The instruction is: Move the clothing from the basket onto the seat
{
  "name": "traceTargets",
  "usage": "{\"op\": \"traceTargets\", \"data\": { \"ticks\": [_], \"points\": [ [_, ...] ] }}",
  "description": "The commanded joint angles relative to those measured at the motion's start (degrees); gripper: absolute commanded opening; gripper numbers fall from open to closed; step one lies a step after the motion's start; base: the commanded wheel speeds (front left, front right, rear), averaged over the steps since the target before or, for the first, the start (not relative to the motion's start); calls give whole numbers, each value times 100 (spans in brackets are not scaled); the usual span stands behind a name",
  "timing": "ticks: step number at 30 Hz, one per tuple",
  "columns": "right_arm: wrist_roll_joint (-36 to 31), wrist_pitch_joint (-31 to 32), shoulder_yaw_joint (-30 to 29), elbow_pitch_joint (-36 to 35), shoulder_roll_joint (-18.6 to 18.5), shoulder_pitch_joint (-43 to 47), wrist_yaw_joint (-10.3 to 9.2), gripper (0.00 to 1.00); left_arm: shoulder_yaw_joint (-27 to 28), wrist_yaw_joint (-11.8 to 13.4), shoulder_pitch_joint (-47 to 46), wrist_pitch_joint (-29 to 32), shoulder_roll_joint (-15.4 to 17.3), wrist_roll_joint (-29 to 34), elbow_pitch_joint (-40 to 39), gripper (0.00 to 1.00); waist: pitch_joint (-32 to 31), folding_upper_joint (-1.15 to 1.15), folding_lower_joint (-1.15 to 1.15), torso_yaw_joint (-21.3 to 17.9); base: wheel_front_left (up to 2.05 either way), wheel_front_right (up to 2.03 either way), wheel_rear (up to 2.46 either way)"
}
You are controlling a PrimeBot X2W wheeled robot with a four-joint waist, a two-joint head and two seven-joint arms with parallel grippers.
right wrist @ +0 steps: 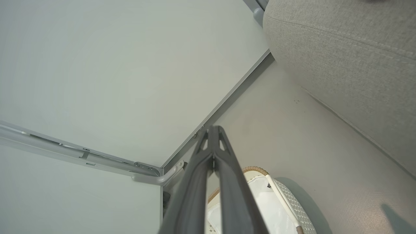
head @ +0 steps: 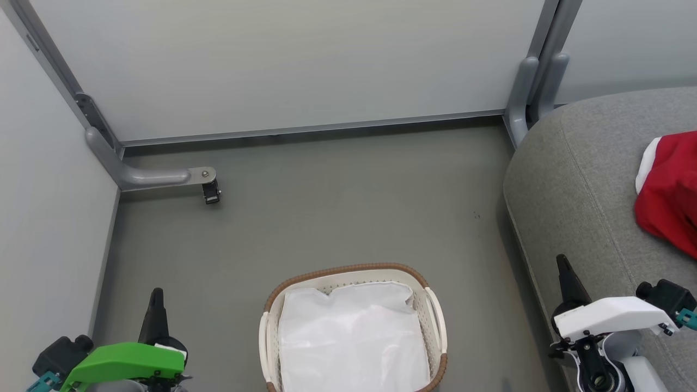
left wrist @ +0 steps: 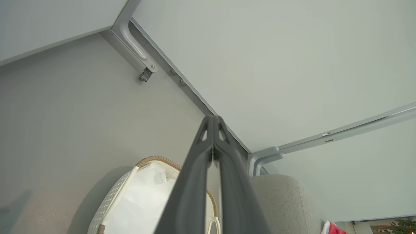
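While the left end effector (head: 157, 302) sits closed and empty at seven o'clock, the oval white perforated plastic basket (head: 348, 269), brown-rimmed, holds a white liner sheet (head: 354, 337) at six. At four, the right end effector (head: 564, 275) is likewise closed, empty. Bright red, white-trimmed clothing (head: 672, 190) lies on the large grey woven-fabric seat (head: 577, 179) at three.

No readable text, labels, brands, numbers or signs on any surface.
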Motion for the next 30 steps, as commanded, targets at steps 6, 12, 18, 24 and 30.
{"op": "traceTargets", "data": {
  "ticks": [6, 12, 18, 24, 30],
  "points": [
    [528, 123, -63, -156, -40, 8, -4, 0, 58, 6, -193, 123, 36, -473, -140, 0, -14, 0, 0, 0, 0, 0, 0],
    [906, 221, -94, -216, -44, 30, -4, 0, 90, 6, -201, 218, 39, -824, -195, 0, -27, 0, 0, 1, 0, 0, 0],
    [1264, 312, -123, -276, -45, 55, -4, 0, 117, 7, -224, 310, 42, -1152, -246, 0, -40, 0, 0, 1, 0, 0, 0],
    [1605, 403, -152, -333, -47, 79, -4, 0, 141, 7, -244, 398, 45, -1469, -288, 0, -53, 0, 0, 1, 0, 0, 0],
    [1927, 481, -178, -385, -50, 96, -4, 0, 165, 8, -257, 482, 47, -1773, -331, 0, -65, 0, 0, 1, 0, 0, 0]
  ]
}}
